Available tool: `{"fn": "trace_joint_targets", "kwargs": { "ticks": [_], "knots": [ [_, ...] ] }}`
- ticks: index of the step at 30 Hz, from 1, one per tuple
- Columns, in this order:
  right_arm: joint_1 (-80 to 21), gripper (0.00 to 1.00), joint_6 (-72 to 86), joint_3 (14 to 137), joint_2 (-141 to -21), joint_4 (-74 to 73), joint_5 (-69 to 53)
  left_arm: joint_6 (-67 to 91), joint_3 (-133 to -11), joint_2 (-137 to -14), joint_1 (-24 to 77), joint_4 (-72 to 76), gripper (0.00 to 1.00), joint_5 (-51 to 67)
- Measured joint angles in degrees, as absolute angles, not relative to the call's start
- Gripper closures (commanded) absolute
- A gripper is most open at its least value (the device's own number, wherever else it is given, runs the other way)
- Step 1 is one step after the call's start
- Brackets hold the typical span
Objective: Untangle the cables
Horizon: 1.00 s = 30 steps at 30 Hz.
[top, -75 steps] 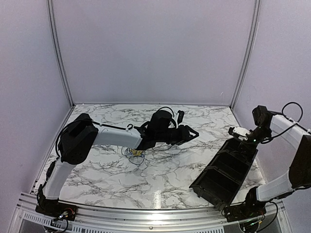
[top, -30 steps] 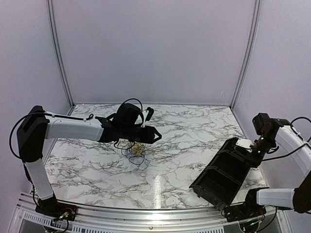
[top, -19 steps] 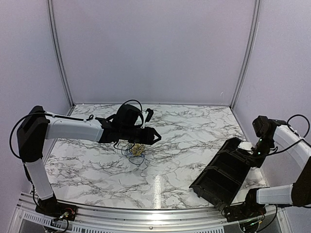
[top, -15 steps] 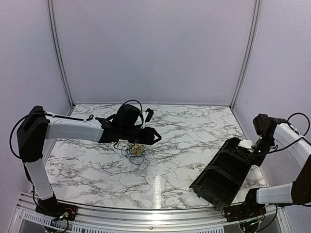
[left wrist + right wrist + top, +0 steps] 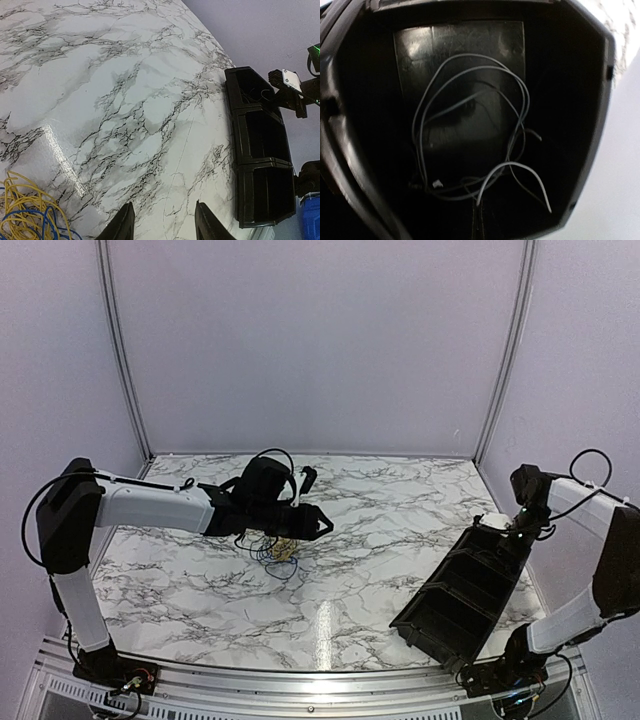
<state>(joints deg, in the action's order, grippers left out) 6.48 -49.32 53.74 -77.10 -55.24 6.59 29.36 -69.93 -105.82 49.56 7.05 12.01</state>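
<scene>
A tangle of yellow and blue cables [image 5: 278, 554] lies on the marble table, left of centre. It shows at the bottom left corner of the left wrist view [image 5: 27, 216]. My left gripper [image 5: 322, 524] hovers just right of it, open, with nothing between its fingers [image 5: 164, 204]. A thin grey-black cable [image 5: 470, 130] lies looped in the end compartment of the black tray [image 5: 470, 585]. My right gripper [image 5: 497, 524] hangs over that compartment, shut [image 5: 479, 207]. One cable end sits at its tip; whether it is pinched does not show.
The black tray [image 5: 260, 160] has three compartments and lies slanted at the table's right side. Grey booth walls [image 5: 320, 350] close in the back and sides. A blue object [image 5: 310, 220] sits beyond the tray's near end.
The right gripper shut and its wrist shifted slightly. The left arm swung left from the table's middle and has since held still.
</scene>
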Motion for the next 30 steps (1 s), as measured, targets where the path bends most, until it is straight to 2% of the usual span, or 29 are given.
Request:
{"fn": "trace_joint_targets", "kwargs": {
  "ticks": [8,9,11,15,16,17,18,19,20,30],
  "knots": [
    [7.05,1.00,-48.60,54.30,-81.01,-51.81,2.42,29.41,-68.97,-105.84,49.63,7.33,0.57,12.01],
    [7.07,0.97,-48.34,54.61,-81.25,-51.44,1.63,29.45,-68.97,-105.84,49.63,7.42,0.57,12.03],
    [7.11,0.81,-47.86,55.00,-81.93,-50.52,0.05,29.56,-68.97,-105.95,49.63,7.55,0.57,12.16],
    [7.20,0.68,-46.35,55.57,-83.83,-49.74,-1.04,29.61,-68.95,-106.50,49.63,7.73,0.54,12.56],
    [7.27,0.67,-46.22,55.59,-84.01,-49.74,-1.04,29.61,-68.79,-106.50,49.63,7.73,0.51,12.56],
    [7.31,0.65,-46.15,55.64,-83.85,-49.87,-0.95,29.52,-68.58,-106.45,49.63,7.77,0.43,12.53],
    [7.38,0.64,-46.04,55.79,-83.44,-50.13,-0.91,29.34,-68.38,-106.45,49.63,7.79,0.33,12.45],
    [7.40,0.63,-45.93,56.10,-82.94,-50.50,-0.89,29.12,-68.16,-106.45,49.63,7.77,0.07,12.34],
    [7.40,0.62,-45.82,56.80,-82.28,-51.20,-0.93,28.62,-67.94,-106.39,49.63,7.68,0.02,11.92],
    [7.27,0.59,-44.62,64.69,-76.36,-56.49,-2.46,22.02,-67.20,-98.94,49.63,3.44,0.01,1.76]
  ]
}}
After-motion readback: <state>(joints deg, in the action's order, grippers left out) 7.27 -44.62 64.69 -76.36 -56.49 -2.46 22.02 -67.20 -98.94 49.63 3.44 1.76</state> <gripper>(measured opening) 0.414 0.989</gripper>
